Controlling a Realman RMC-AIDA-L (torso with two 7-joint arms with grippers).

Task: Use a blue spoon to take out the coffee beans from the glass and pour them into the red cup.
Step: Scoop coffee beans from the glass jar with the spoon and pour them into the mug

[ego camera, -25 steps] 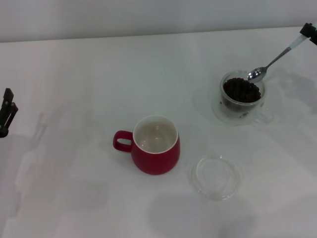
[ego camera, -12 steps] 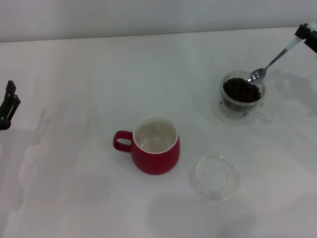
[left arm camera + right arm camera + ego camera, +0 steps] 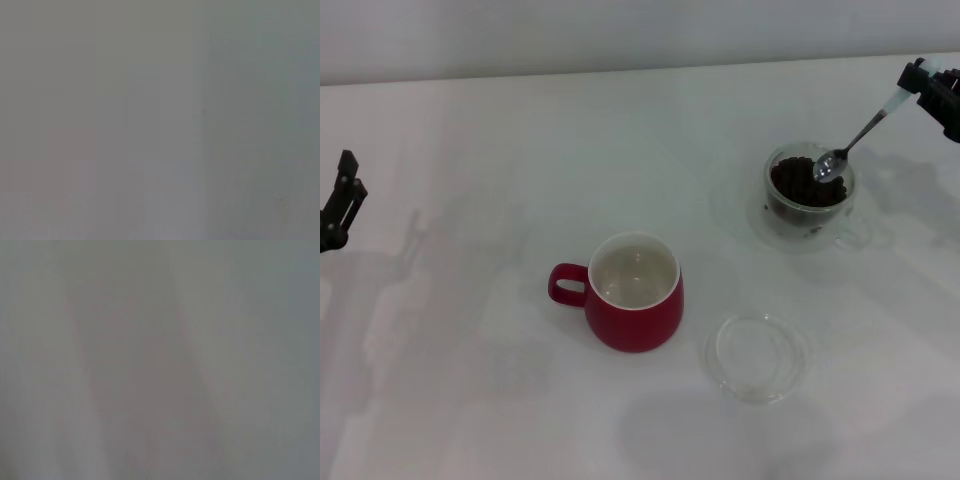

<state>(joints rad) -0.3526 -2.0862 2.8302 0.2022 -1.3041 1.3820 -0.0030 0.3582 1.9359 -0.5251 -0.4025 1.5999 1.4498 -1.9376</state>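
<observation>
In the head view the glass (image 3: 809,196) stands at the right on the table, filled with dark coffee beans (image 3: 805,186). My right gripper (image 3: 924,84) at the far right edge is shut on the pale handle of the blue spoon (image 3: 860,134). The spoon slants down, its metal bowl just over the beans in the glass. The red cup (image 3: 634,292) stands in the middle, white inside, with no beans visible, handle to the left. My left gripper (image 3: 340,200) is at the far left edge, away from everything. Both wrist views show only plain grey.
A flat clear glass saucer (image 3: 756,356) lies to the right of the red cup, near the front. Another clear saucer (image 3: 742,205) lies under the glass. The table (image 3: 500,180) is white, with a pale wall behind it.
My right gripper has moved left and tipped the spoon steeper, so its bowl has gone from the glass's far rim to over the beans. My left gripper has shifted slightly up.
</observation>
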